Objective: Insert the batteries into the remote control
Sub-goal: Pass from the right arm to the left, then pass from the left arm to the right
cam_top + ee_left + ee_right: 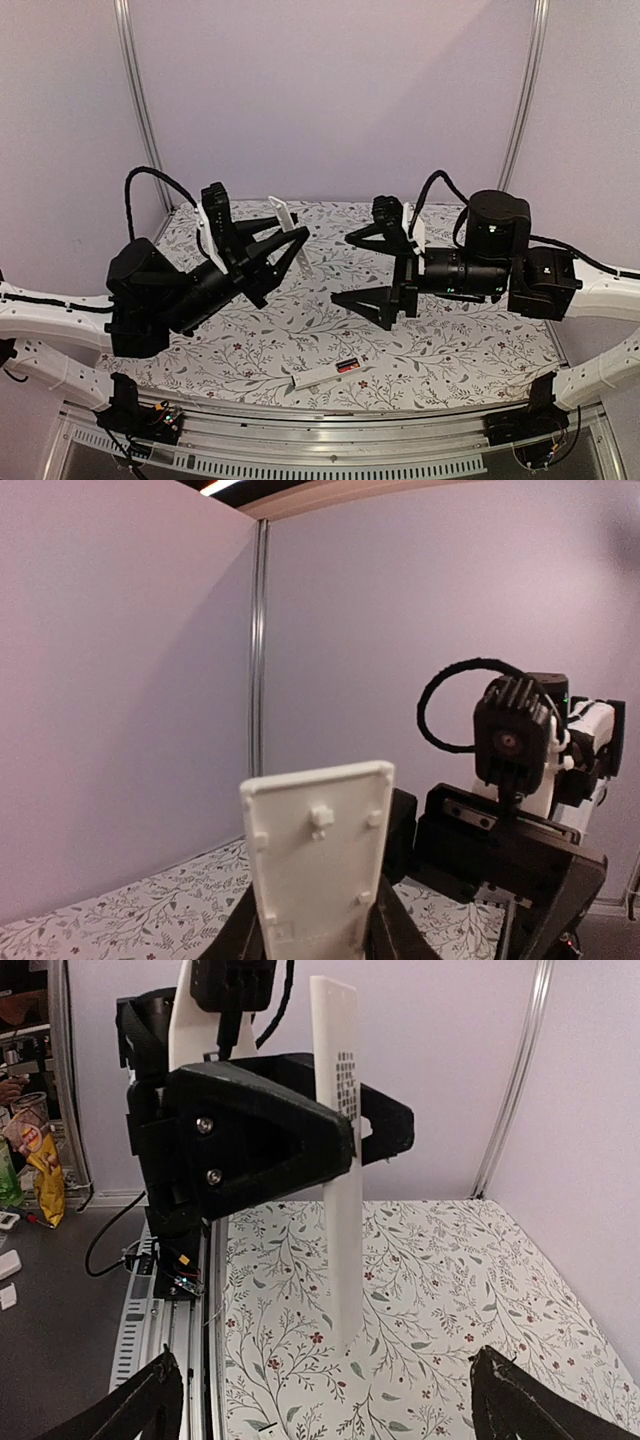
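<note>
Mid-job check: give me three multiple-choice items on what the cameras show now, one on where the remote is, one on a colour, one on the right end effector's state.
1. Where is the remote control?
A) lying flat
B) upright in the left end effector
C) leaning on the back wall

2. The small piece at the end of the white strip, near the table's front edge, is:
A) blue and yellow
B) red and black
C) all green

3. The right end effector is:
A) open and empty
B) shut on the remote
C) shut on a battery

Answers:
1 B, the right wrist view shows the bar clamped upright.
2 B, the top view shows those colours.
3 A, its jaws stand wide apart with nothing between.
</note>
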